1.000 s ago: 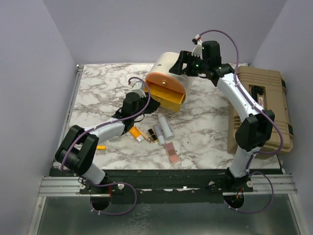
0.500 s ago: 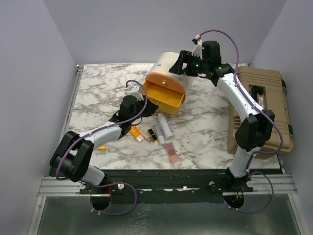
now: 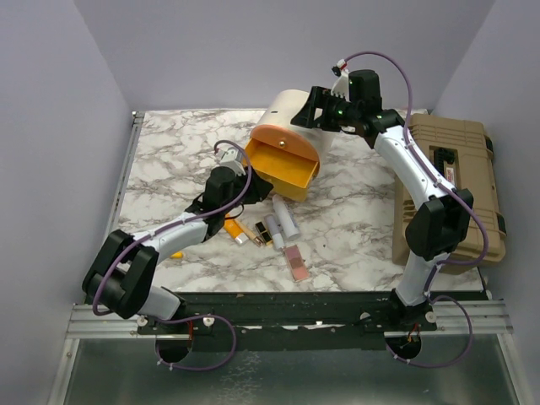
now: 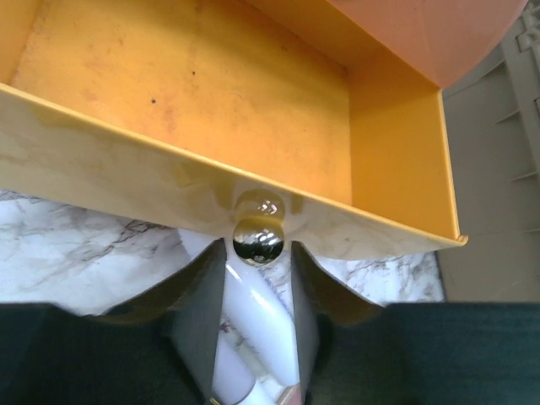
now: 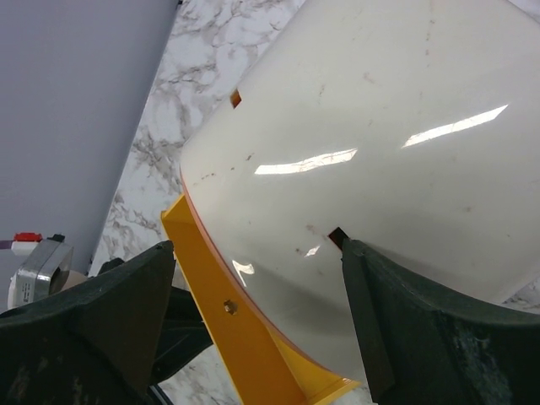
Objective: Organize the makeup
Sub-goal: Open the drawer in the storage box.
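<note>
**Q:** At the table's (image 3: 169,152) right edge?
**A:** Tan toolbox (image 3: 447,186). Cream case (image 3: 283,105) sits mid-table, with the right gripper (image 3: 314,110) spread wide over it.
**Q:** Left gripper (image 4: 257,261)?
**A:** Narrow, flanking the orange drawer's (image 4: 211,93) knob (image 4: 257,240), barely off it. Makeup (image 3: 289,221) lies just beneath, nearside.

A cream case (image 3: 287,110) lies at the tabletop's (image 3: 169,152) 12 o'clock, its orange drawer (image 3: 283,164) open toward 7 o'clock. The right pincer (image 3: 316,110) is open over the case's 3 o'clock flank; the left pincer (image 3: 245,170) sits at the drawer's front. Makeup (image 3: 287,219) lies scattered at 6 o'clock, a tan toolbox (image 3: 447,186) at 3.
</note>
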Controlling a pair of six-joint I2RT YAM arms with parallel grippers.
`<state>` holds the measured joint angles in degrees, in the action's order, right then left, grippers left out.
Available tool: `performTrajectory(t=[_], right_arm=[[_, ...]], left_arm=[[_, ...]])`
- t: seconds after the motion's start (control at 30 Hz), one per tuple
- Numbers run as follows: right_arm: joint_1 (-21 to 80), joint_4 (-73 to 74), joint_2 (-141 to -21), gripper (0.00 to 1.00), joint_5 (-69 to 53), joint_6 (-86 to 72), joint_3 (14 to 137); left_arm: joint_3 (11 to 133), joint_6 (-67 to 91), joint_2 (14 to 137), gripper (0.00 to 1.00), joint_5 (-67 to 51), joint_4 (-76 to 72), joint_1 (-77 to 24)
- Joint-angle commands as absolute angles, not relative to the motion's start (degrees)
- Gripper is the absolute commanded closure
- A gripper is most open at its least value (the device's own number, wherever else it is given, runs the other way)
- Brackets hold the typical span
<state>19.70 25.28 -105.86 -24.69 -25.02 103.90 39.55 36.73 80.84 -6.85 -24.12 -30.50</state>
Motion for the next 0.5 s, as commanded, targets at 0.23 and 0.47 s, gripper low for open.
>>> performTrajectory(t=[0.23,0.47], right_arm=[[20.39,32.55,-109.59,0.0,-29.28,-20.87,108.72],[20.39,33.67,-109.3,0.0,-29.14,-18.82,110.91]], left_arm=[[41.51,35.73,79.47,0.44,-5.37,-19.97,-30.94],[41.4,35.48,77.19,0.41,-3.99,-18.26,-30.94]])
